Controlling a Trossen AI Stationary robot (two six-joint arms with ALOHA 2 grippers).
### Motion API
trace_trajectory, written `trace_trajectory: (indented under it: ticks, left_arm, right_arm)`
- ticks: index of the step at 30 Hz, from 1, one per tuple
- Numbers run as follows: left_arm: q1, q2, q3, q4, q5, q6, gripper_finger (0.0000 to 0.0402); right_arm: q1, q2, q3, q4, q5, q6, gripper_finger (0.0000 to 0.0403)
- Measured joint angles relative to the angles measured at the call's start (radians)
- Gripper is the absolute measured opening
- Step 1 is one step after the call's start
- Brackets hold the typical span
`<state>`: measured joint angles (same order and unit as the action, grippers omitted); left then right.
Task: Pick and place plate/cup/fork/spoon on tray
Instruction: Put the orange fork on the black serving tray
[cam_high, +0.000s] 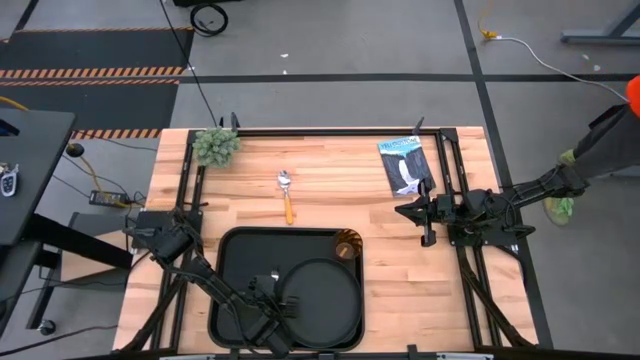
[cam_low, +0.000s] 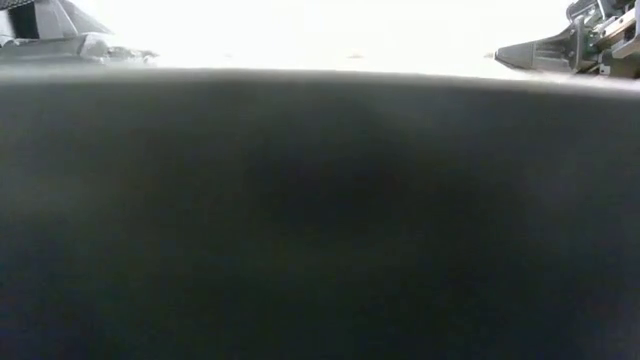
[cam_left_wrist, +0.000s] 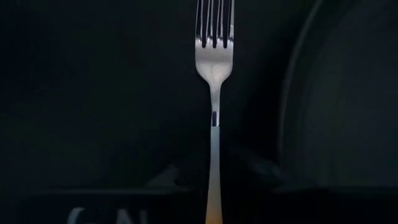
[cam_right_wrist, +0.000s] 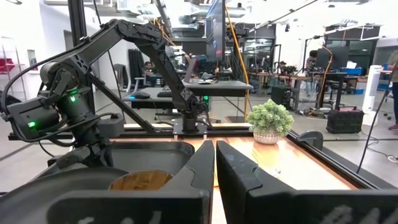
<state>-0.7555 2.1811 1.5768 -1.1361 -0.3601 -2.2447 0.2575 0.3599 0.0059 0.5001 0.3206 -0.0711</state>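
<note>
Fork (cam_left_wrist: 213, 74) nearest the left wrist camera, its handle between the left gripper (cam_high: 268, 322) fingers, held low over the tray (cam_high: 228, 280) floor beside the plate (cam_high: 325, 300), probably for release. Cup (cam_high: 347, 246) sits in the tray's far right corner. Spoon (cam_high: 287, 195) remains on the bench. Right gripper (cam_right_wrist: 214, 180) waits closed. Low view blocked.

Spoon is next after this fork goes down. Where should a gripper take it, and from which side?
Take the spoon by its yellow-orange handle, coming straight down from above. It lies flat on bare table beyond the tray, bowl pointing away from the tray. The straight handle probably gives more grip than the rounded bowl, jaws across it.
</note>
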Motion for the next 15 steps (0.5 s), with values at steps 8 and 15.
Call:
trace_trajectory:
  ticks: [8,15]
  left_arm:
    - [0.0,-0.001,0.0,-0.02,0.002,0.008,0.011]
    - [0.001,-0.001,0.043,-0.095,0.019,0.032,0.0112]
  right_arm:
    - [0.0,0.0,0.0,0.0,0.0,0.0,0.0023]
    - [0.0,0.0,0.0,0.0,0.0,0.0,0.0023]
